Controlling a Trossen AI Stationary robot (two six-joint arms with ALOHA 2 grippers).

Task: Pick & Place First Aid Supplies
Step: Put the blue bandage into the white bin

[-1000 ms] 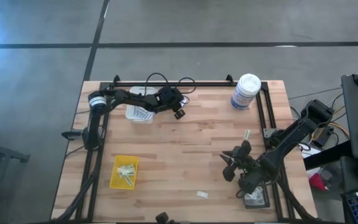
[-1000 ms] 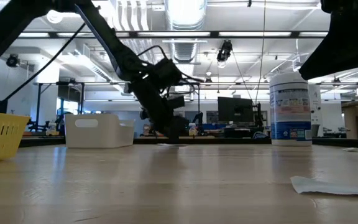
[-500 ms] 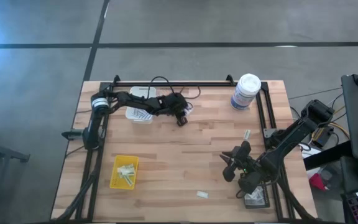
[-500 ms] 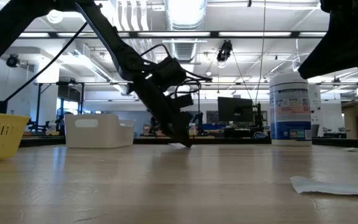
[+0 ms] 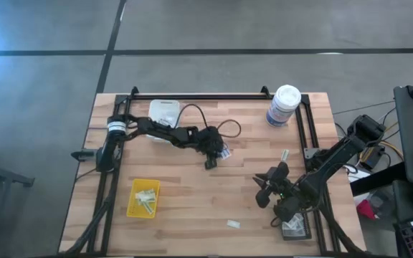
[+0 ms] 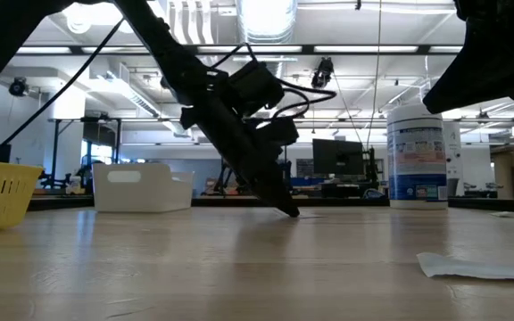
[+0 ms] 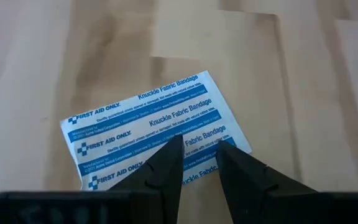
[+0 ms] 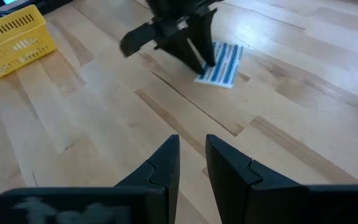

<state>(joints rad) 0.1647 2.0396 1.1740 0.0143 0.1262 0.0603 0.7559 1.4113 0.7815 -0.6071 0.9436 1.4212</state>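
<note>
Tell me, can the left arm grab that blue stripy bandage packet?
Probably yes. The left gripper hangs right over the bandage packet, jaws slightly apart, and nothing lies between them. The packet lies flat on the table, so pinching it may be fiddly.

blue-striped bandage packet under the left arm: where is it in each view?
High view: blue-striped packet at table centre, by the left end effector.
Low view: not distinguishable; only the end effector tip touches down mid-table.
Left wrist view: fills the middle, partly behind the fingers.
Right wrist view: far side, beneath the left end effector.
Shared landmark: the left end effector.
</note>
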